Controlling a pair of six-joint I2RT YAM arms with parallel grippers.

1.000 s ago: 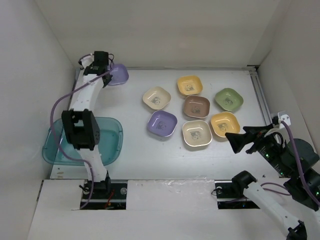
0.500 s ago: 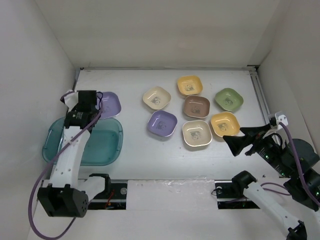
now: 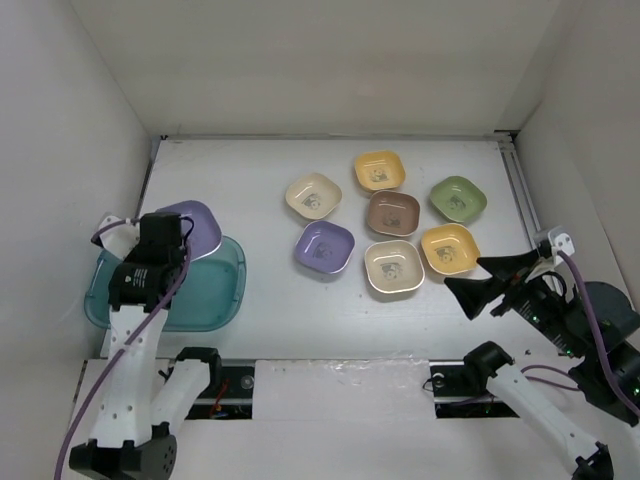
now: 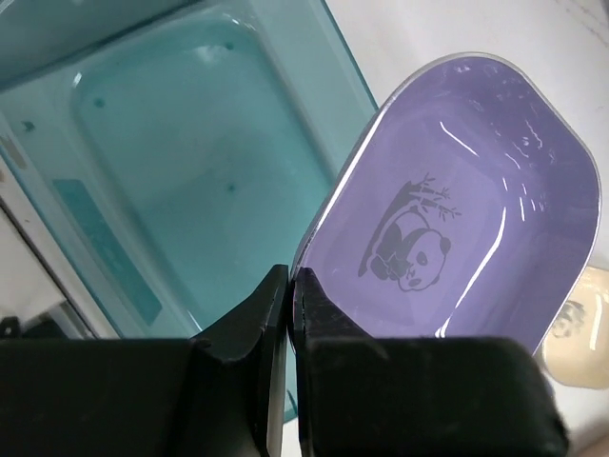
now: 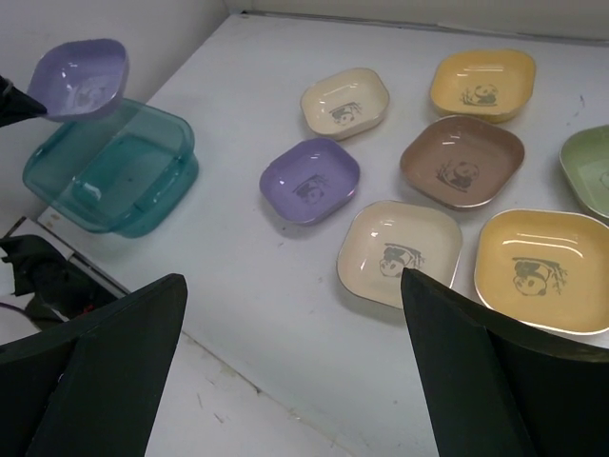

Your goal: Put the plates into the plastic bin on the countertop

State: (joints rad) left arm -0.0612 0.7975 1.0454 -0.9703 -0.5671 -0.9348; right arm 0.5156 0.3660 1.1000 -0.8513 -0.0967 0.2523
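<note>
Purple plate (image 4: 457, 219) pinched at its rim by the left gripper (image 4: 293, 276), above the far edge of the plastic bin (image 4: 190, 190).
The right gripper (image 5: 290, 278) hangs nearest, its fingers spread wide with nothing between them. At the left, the bin sits lengthwise across the near countertop (image 3: 270, 310). The held plate tilts, hollow side toward the wrist camera, its long axis running away from the fingers, and its centre shows a panda with bamboo. Farther out, seven plates lie flat and face up: purple (image 3: 324, 248), cream (image 3: 393, 268), yellow-orange (image 3: 449, 248), brown (image 3: 392, 212), cream (image 3: 313, 195), green (image 3: 458, 198), yellow (image 3: 380, 169).
</note>
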